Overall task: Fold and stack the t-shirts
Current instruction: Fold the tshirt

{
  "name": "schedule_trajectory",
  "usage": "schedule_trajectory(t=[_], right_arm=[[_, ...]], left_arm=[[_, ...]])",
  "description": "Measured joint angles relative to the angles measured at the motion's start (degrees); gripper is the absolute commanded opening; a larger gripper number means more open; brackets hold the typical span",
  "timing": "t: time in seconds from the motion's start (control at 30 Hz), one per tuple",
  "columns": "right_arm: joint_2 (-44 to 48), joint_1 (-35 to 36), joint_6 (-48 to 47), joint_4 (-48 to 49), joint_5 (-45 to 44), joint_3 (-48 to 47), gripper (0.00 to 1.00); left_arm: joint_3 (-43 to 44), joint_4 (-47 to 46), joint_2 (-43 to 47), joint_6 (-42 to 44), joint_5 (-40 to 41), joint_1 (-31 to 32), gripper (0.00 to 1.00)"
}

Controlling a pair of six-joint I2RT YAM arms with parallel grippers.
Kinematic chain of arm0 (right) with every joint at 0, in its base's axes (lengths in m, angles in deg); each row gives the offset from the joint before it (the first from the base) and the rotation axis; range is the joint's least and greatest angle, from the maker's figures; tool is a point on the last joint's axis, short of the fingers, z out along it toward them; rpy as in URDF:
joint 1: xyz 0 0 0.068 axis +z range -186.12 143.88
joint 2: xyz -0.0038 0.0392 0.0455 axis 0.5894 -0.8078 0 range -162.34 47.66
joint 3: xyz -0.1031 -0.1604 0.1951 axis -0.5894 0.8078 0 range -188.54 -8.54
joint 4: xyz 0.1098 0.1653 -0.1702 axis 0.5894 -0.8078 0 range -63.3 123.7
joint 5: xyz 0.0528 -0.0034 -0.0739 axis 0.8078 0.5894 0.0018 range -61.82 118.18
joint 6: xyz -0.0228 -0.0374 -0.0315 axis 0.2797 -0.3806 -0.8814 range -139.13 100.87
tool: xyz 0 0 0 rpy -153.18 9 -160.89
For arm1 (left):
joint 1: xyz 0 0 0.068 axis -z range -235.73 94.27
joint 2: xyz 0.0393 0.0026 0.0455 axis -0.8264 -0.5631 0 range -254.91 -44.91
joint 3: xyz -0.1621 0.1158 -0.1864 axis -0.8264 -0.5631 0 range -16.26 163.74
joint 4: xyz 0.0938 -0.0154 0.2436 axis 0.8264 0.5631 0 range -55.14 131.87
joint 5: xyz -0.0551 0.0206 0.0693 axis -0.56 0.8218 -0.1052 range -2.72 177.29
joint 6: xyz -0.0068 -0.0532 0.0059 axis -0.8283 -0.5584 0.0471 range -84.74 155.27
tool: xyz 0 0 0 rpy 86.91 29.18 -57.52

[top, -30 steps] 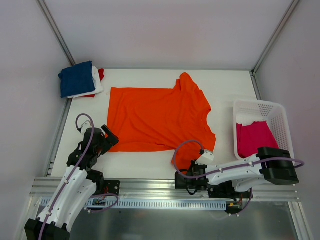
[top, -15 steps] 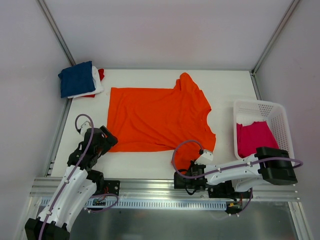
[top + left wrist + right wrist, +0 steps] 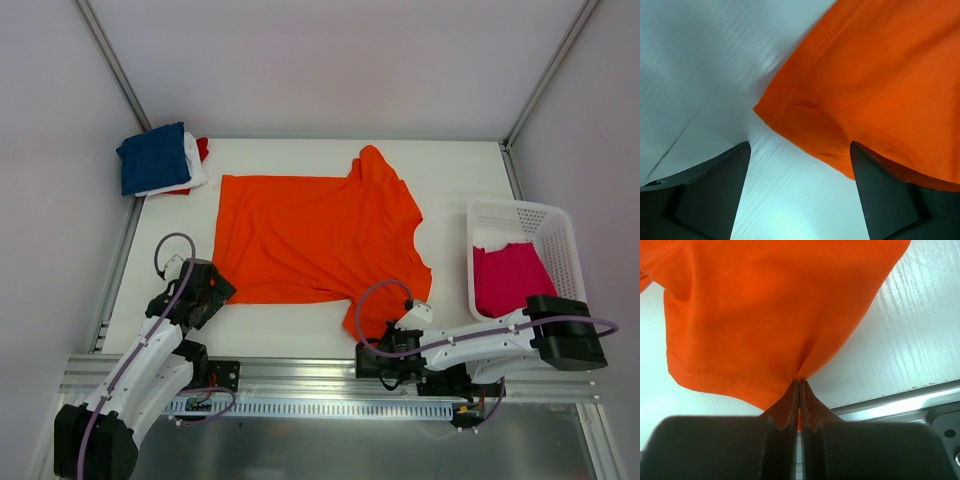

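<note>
— Right gripper (image 3: pixel 799 384): condition?
— Fingers are pressed together on a pinch of the orange t-shirt (image 3: pixel 310 235), and the cloth gathers into folds at the tips. The grip sits at the shirt's near corner on the basket's (image 3: pixel 520 212) side, close to the near edge of the table (image 3: pixel 450 180).
— Left gripper (image 3: pixel 799 150)?
— Jaws stand wide apart with nothing clamped. They straddle the shirt's near corner farthest from the basket. One finger is over the stitched cloth edge, the other over bare table. Contact with the surface cannot be determined.
— Location of the orange t-shirt?
— It is spread mostly flat on the table beside the basket, on the side toward the left arm, not touching it. The part nearest the basket is rumpled.
— Other garments?
— A magenta t-shirt (image 3: pixel 510 278) lies inside the basket. A folded stack sits at the far table corner, well apart from the basket and beyond the orange shirt. The navy t-shirt (image 3: pixel 152 157) is on top with the white t-shirt (image 3: pixel 196 172) under it, and the red t-shirt (image 3: pixel 203 148) shows at the edge.
</note>
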Motion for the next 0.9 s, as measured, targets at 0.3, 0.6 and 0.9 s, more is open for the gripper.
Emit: schedule_trajectory(t=[0.3, 0.6, 0.9], right_arm=[[3.2, 0.0, 0.1, 1.4, -0.3, 2.3, 0.01], [3.9, 0.0, 0.4, 1.6, -0.6, 2.9, 0.01], [3.8, 0.0, 0.7, -1.1, -0.9, 2.5, 0.00]], left_arm=[[0.0, -0.3, -0.8, -1.7, 3.3, 0.0, 0.52], [0.0, -0.3, -0.9, -1.5, 4.7, 0.0, 0.18], [0.0, -0.4, -0.8, -1.2, 5.1, 0.0, 0.00]])
